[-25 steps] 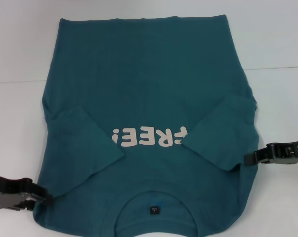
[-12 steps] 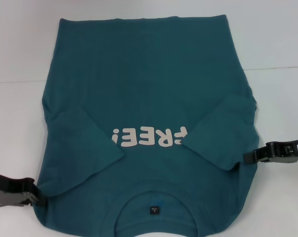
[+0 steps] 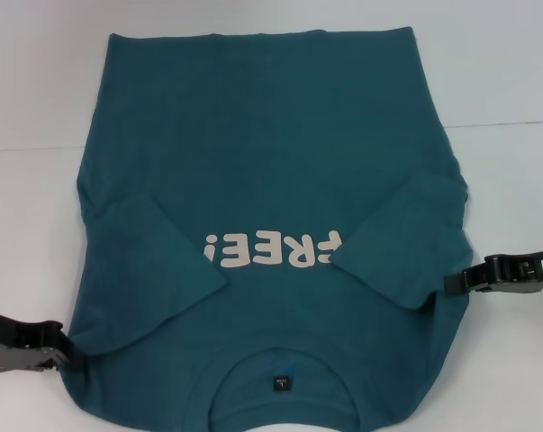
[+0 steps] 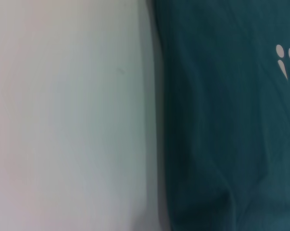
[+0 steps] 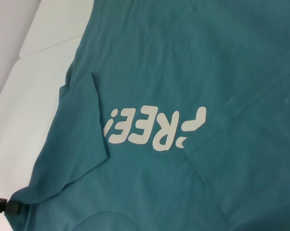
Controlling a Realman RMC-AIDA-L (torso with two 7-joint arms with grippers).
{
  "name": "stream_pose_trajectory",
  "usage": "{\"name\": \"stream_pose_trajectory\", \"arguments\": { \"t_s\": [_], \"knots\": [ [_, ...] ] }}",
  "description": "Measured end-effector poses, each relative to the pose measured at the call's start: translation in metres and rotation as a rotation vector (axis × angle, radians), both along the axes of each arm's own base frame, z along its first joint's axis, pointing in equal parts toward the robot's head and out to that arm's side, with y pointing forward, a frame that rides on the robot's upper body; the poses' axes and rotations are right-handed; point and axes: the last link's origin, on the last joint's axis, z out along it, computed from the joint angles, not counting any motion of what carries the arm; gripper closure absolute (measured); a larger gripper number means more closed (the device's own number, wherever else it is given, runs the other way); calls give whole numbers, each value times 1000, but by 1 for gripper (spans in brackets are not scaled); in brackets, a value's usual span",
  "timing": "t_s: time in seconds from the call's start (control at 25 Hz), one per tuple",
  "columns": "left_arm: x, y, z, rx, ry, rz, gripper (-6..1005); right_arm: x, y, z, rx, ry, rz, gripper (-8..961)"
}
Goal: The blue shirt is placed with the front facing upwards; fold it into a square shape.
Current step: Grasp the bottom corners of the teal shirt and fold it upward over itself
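From the head view, the blue shirt (image 3: 271,225) lies flat and front-up on the white table (image 3: 37,90), collar and neck label (image 3: 281,383) at the near edge, hem at the far edge. Both sleeves are folded inward over the chest, and the right one covers the start of the white lettering (image 3: 271,249). My left gripper (image 3: 62,349) sits low at the near left, its tip at the shirt's shoulder edge. My right gripper (image 3: 451,284) sits at the right edge beside the folded sleeve. Both pairs of fingers are nearly closed, with shirt cloth between them.

In my left wrist view, I see only bare table beside the shirt's straight side edge (image 4: 159,120), plus a scrap of lettering; none of my own fingers show.

In my right wrist view, the lettering (image 5: 157,127) and the left sleeve's fold (image 5: 94,120) are visible, with a dark tip of my left gripper (image 5: 0,206) on the fabric's edge.

My worry: the next fold likely needs both sides lifted together. If I catch only the top layer, or one side slips, the tucked sleeves could spill out and the fold skew, spoiling the square.
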Motion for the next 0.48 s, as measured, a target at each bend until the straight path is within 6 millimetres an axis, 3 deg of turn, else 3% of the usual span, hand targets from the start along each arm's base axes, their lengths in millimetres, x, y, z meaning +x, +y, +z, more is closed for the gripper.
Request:
{"name": "stream_pose_trajectory", "arguments": {
  "t_s": [0.48],
  "knots": [
    [0,2,-1,12,4,-46,950,5,-5,1,1,-7,17,909]
  ]
}}
